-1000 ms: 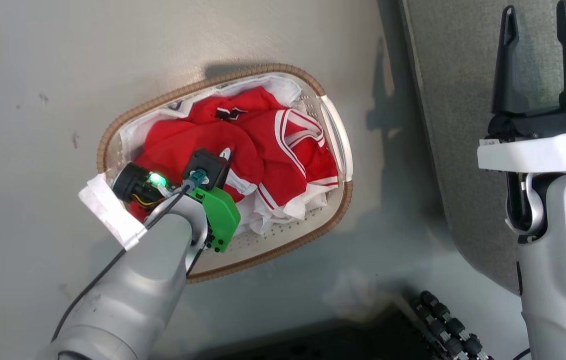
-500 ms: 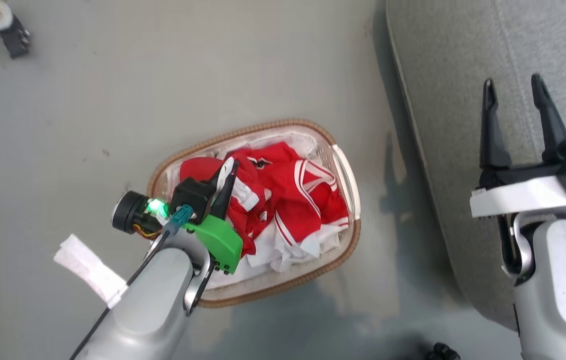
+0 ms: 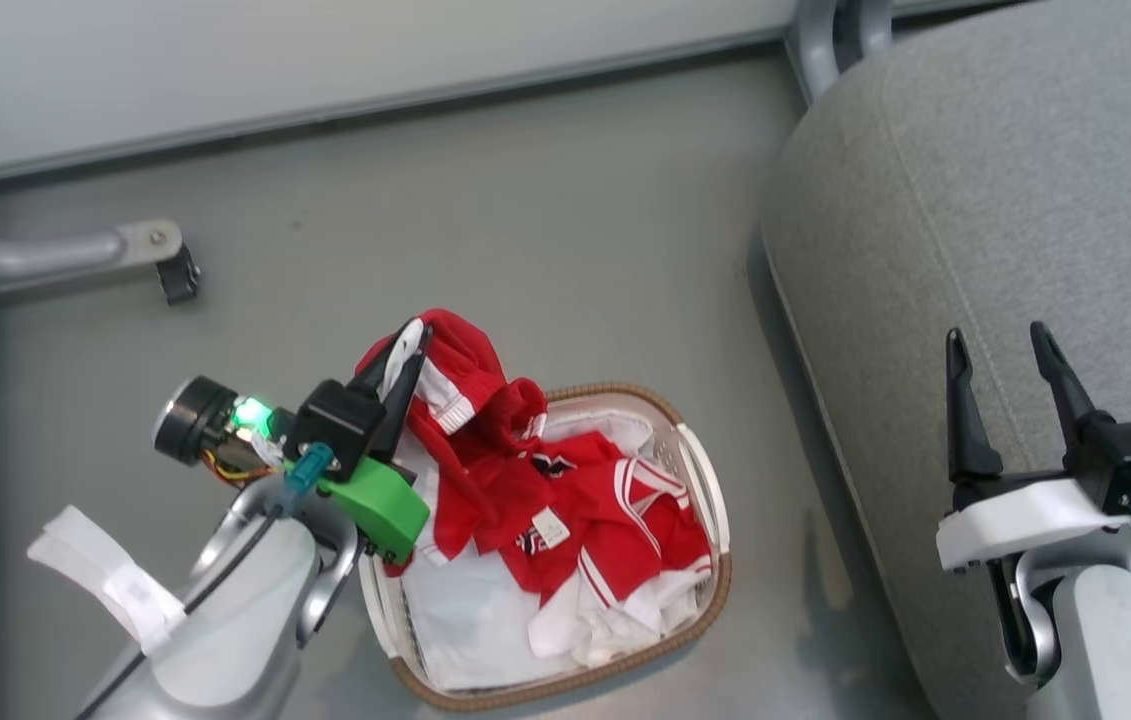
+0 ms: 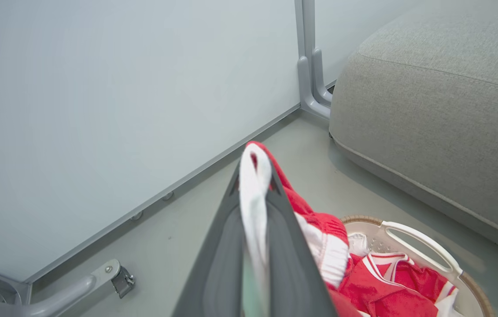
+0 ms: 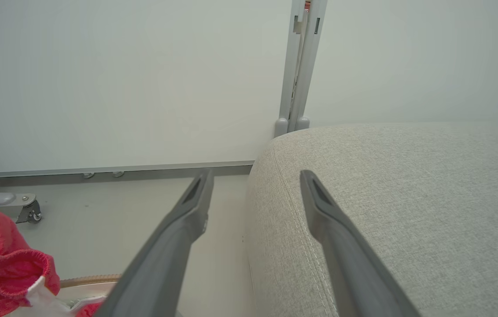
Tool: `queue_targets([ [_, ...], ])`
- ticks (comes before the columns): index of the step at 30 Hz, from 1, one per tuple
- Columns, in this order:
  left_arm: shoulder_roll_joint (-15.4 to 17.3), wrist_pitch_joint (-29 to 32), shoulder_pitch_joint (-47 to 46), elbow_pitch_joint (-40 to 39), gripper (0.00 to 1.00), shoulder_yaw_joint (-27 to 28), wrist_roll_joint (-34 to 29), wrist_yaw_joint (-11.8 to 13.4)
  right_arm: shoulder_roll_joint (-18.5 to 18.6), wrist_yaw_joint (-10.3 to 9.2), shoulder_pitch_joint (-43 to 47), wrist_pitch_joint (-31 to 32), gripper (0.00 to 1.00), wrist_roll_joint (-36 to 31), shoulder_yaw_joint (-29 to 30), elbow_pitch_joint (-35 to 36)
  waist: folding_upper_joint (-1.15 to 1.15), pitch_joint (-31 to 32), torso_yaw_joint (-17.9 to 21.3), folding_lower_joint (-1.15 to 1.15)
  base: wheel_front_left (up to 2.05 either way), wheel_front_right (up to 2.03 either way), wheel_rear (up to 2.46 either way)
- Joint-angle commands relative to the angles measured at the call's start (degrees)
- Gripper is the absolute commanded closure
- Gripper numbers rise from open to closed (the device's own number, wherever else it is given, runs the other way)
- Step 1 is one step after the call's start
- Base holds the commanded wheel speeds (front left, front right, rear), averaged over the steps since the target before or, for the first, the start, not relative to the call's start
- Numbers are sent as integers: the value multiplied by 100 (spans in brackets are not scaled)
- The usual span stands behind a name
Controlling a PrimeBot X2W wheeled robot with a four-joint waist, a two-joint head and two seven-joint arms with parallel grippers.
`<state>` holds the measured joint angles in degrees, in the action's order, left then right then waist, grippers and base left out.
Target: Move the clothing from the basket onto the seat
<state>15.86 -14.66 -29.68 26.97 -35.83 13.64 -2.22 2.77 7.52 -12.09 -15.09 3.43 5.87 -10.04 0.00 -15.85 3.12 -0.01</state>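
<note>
Head view, lower left: my left gripper [image 3: 408, 338] is clamped on a red-and-white fold of the clothing [image 3: 460, 385]. The left wrist view shows the fingers nearly together with white cloth pinched between them. The held piece hangs above the left rim of the basket [image 3: 707, 480] and trails into it at lower centre. The remaining red pile lies there on the white liner [image 3: 470, 620]. Lower right: my right gripper [image 3: 995, 340] has its jaws spread wide and holds nothing, over the near edge of the grey seat [image 3: 1005, 180].
</note>
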Motion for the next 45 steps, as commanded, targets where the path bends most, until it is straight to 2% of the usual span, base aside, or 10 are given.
queue_targets([
  [1,102,82,-148,-76,100,-4,7,-74,21,-6,165,-12,0,-40,-2,-50,0,748,-118,1,0,0,0],
  [9,470,581,-820,-606,100,1,-58,-265,20,-6,326,-12,0,105,-311,-178,0,1177,-106,1,0,0,0],
  [15,643,937,-1343,-1000,100,38,-4,-354,19,-6,324,-12,0,194,-627,-223,0,1314,-80,1,0,0,0],
  [20,655,1142,-1555,-1238,100,7,2,-364,21,-6,207,-12,0,242,-927,-253,0,1406,-81,1,0,0,0],
  [26,521,1225,-1646,-1359,100,-105,-4,-345,19,-6,-11,-12,0,353,-1441,-210,0,1472,-118,1,0,0,0],
  [37,223,1269,-1823,-1432,100,-464,63,-419,22,-6,-845,-12,0,466,-2844,-331,0,1597,-320,1,0,0,0],
  [45,16,1265,-1928,-1587,100,-776,99,-463,20,-6,-1376,-12,0,424,-3119,-828,0,1665,-528,1,0,0,0],
])
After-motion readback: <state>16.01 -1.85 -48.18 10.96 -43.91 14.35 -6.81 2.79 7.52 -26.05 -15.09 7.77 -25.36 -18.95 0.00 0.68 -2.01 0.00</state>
